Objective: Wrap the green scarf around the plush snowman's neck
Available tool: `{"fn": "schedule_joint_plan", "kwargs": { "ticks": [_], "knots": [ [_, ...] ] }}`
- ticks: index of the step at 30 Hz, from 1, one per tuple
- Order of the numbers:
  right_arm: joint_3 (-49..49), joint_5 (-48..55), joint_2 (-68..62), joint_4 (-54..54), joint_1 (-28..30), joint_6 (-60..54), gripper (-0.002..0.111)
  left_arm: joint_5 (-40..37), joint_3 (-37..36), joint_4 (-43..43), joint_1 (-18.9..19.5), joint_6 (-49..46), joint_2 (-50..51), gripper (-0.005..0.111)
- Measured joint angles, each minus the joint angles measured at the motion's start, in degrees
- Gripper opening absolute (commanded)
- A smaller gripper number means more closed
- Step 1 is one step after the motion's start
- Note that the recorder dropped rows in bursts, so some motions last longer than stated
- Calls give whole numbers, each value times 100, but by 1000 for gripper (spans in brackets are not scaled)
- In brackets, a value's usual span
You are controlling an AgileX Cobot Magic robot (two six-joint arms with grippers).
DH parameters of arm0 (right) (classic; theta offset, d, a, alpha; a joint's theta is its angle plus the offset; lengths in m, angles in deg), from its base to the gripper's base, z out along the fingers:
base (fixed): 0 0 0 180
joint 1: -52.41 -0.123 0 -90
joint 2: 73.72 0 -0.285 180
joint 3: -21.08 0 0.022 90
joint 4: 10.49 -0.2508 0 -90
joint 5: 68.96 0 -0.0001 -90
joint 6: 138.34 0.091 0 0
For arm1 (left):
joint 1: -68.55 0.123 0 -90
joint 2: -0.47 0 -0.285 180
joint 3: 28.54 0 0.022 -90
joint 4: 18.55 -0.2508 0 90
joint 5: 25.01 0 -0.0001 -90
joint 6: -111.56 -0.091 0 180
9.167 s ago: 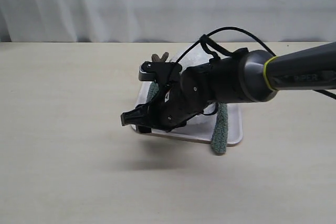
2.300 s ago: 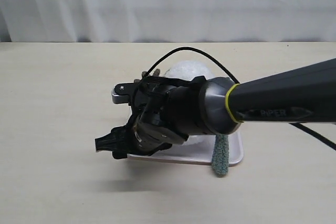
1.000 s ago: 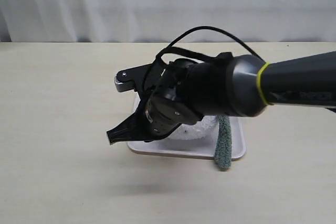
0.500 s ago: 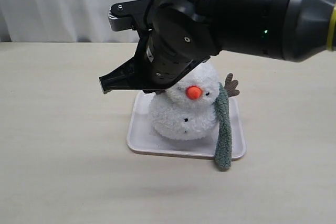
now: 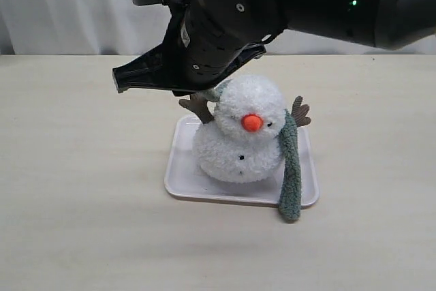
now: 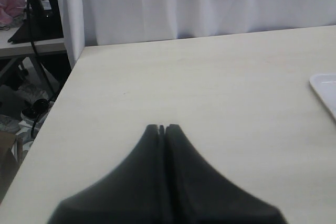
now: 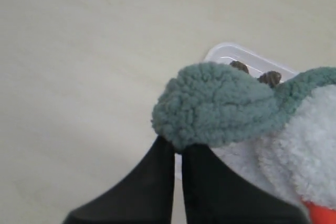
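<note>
The plush snowman [image 5: 238, 148] stands upright on a white tray [image 5: 180, 175], orange nose facing the camera. The green scarf [image 5: 291, 168] hangs down at the right of the picture, beside the snowman's body, and over the tray's front rim. It passes behind the neck and comes up at the left of the head. There my right gripper [image 5: 212, 90] is shut on the scarf's rounded end. The right wrist view shows that scarf end [image 7: 215, 103] pinched at the right gripper's [image 7: 178, 145] tips, beside the snowman [image 7: 304, 150] and the tray [image 7: 231, 53]. My left gripper [image 6: 161, 127] is shut and empty over bare table.
A white curtain [image 5: 68, 5] hangs behind the table. The left wrist view shows the table's side edge [image 6: 63, 87] with clutter on the floor beyond it, and a corner of the tray [image 6: 325, 90] off to one side.
My right arm has risen from low over the tray to above the snowman's head, carrying the scarf end up with it. The snowman, hidden before, now shows in full.
</note>
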Motion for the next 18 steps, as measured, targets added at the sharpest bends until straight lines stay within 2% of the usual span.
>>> {"fn": "schedule_joint_plan", "kwargs": {
  "ticks": [7,18],
  "knots": [
    [64,281,-44,-209,-119,-183,4,0,0,0,0,0,0,0],
    [877,222,-151,-246,-384,-207,4,0,0,0,0,0,0,0]
  ]
}}
